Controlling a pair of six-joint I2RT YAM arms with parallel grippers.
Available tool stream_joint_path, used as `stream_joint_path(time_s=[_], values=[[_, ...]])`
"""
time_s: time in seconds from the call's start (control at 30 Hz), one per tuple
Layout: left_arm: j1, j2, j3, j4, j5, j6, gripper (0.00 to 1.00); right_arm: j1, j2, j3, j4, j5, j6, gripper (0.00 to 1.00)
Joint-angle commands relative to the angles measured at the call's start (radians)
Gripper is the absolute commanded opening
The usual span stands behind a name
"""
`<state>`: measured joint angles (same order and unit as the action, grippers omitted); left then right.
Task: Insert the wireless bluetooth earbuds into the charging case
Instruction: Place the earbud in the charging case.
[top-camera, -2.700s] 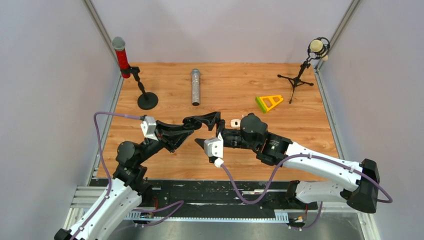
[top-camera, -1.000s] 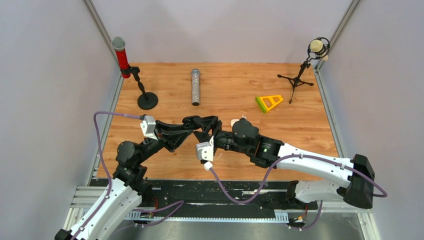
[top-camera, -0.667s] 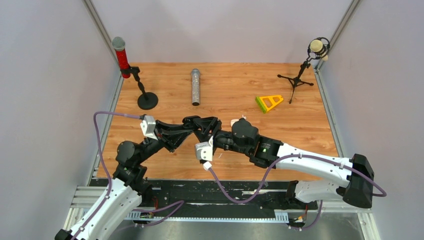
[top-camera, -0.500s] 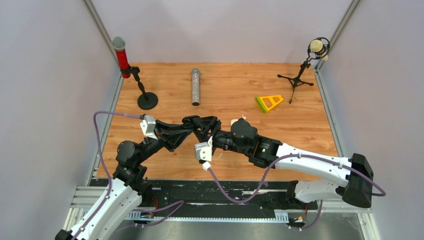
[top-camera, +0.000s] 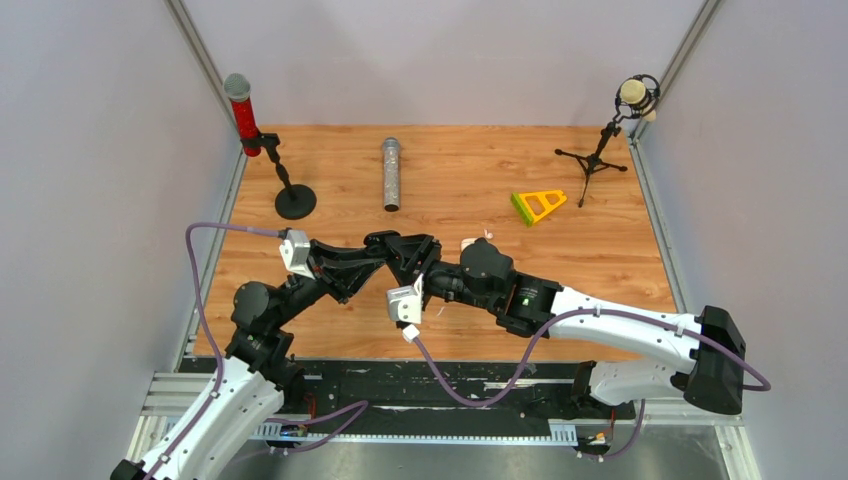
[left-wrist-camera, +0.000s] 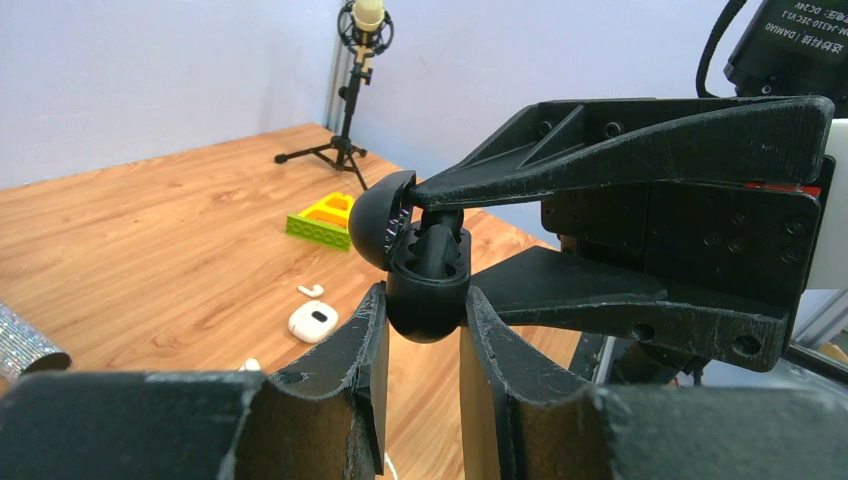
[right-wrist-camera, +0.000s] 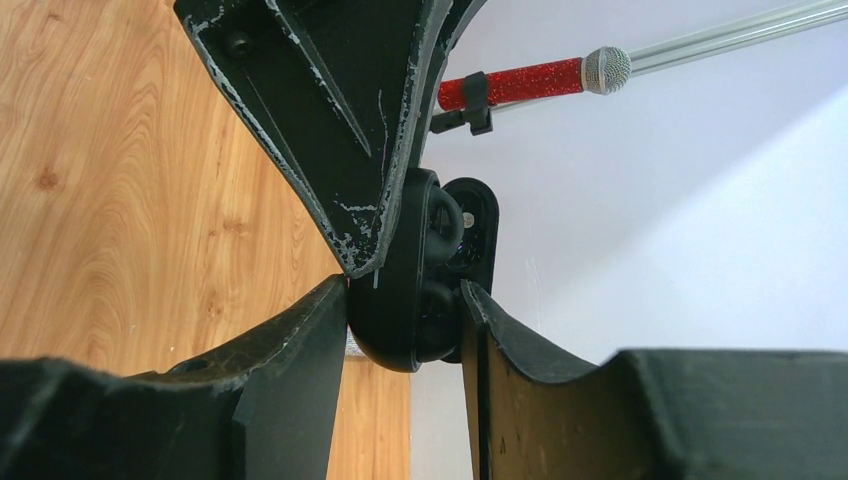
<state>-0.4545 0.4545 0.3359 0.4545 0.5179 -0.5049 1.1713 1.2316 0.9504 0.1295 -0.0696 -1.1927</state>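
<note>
Case (left-wrist-camera: 428, 270) open, black earbud (right-wrist-camera: 445, 222) seated inside, left gripper (left-wrist-camera: 422, 305) clamping.

Overhead looks down; wrist cameras (close-up) share the case (left-wrist-camera: 425, 285).

Pinches a black charging case (left-wrist-camera: 428, 285) at centre between the fingers of the left gripper (left-wrist-camera: 422, 300), up from 6 o'clock; lid tipped open toward 11 o'clock. Meets the right gripper (left-wrist-camera: 445, 238), in from 3 o'clock: upper finger on the lid's hinge edge, lower finger just beside the body, perhaps touching. Toward 8 o'clock, a white case (left-wrist-camera: 313, 322) with a white earbud (left-wrist-camera: 311, 290) just behind; green-and-yellow block (left-wrist-camera: 322, 220) toward 10; tripod microphone (left-wrist-camera: 362, 18) at 12.
</note>
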Motion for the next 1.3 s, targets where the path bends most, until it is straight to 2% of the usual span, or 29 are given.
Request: stream_joint_path(time_s=[0.0,0.5,0.53,0.6,0.63,0.7,0.77,1.27], values=[[0.007,-0.008,0.049,0.057,0.005,-0.010,0.00,0.008,0.009,0.012,0.021,0.006,-0.011,0.34],[0.007,-0.017,0.049,0.059,0.009,0.000,0.00,0.017,0.014,0.053,-0.032,-0.016,-0.007,0.22],[0.007,-0.017,0.048,0.058,0.009,0.000,0.00,0.016,0.013,0.052,-0.029,-0.014,-0.001,0.26],[0.007,-0.019,0.047,0.058,0.009,0.000,0.00,0.016,0.008,0.042,-0.004,0.001,0.009,0.43],[0.007,-0.020,0.046,0.058,0.008,0.001,0.00,0.016,0.006,0.037,0.004,0.008,0.009,0.48],[0.007,-0.020,0.046,0.056,0.007,0.000,0.00,0.016,0.000,0.035,0.010,0.015,0.016,0.55],[0.007,-0.020,0.046,0.055,0.007,0.000,0.00,0.016,-0.005,0.034,0.010,0.016,0.028,0.57],[0.007,-0.018,0.045,0.061,0.010,-0.004,0.00,0.017,0.014,0.076,-0.043,0.025,0.037,0.42]])
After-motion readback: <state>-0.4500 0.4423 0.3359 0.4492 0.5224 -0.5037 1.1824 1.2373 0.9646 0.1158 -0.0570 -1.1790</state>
